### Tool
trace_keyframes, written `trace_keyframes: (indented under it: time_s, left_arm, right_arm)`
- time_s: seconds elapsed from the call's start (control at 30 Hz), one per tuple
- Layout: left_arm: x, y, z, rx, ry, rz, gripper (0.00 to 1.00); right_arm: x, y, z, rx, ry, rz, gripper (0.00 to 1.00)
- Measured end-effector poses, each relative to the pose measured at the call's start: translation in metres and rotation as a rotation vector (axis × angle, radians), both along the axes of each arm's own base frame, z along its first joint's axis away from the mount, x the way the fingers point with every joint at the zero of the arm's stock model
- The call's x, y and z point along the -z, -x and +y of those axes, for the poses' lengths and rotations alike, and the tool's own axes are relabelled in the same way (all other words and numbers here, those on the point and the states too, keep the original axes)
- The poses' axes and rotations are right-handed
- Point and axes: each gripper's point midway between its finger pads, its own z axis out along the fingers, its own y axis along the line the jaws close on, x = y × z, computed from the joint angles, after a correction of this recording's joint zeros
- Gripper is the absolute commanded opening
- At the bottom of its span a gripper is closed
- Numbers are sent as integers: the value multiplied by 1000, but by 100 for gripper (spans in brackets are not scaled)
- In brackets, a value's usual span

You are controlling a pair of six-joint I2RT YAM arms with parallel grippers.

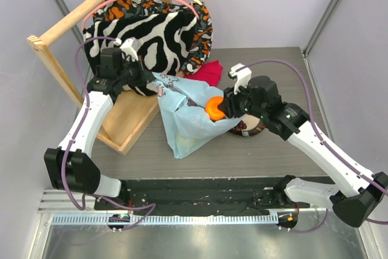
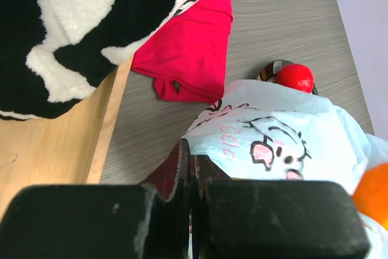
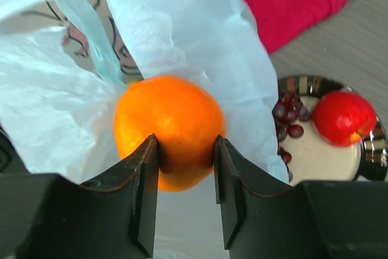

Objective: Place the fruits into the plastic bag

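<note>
Closed claw (image 2: pixel 189 153) on bag (image 2: pixel 285 134) (apple (image 2: pixel 294 78) beyond)

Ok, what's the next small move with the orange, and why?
Probably ease the right gripper forward and down: its round orange toy fruit is only at the mouth of the thin light-blue plastic bag that the left gripper holds up.

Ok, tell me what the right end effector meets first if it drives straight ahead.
Probably the plastic bag: the right end effector grips the orange, and the bag's thin film lies directly beyond it.
</note>
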Motion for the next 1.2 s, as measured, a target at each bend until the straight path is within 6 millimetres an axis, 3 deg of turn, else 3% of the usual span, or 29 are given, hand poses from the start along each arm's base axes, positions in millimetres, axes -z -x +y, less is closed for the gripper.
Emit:
trace_keyframes:
  time_s: [0.07, 0.3, 0.67, 1.03, 1.2]
  left_arm:
    - [0, 0, 0, 0, 0, 0, 0]
    - [0, 0, 0, 0, 0, 0, 0]
    - [0, 0, 0, 0, -1, 0, 0]
    - [0, 0, 0, 0, -2, 0, 0]
    - [0, 0, 0, 0, -2, 0, 0]
  right_arm:
    - [14, 3, -3, 9, 61, 29, 1]
    - [32, 3, -7, 36, 151, 53, 1]
    - [101, 4, 37, -54, 283, 176, 1]
    - [139, -4, 24, 22, 393, 201, 1]
    - [154, -6, 24, 35, 417, 228, 11]
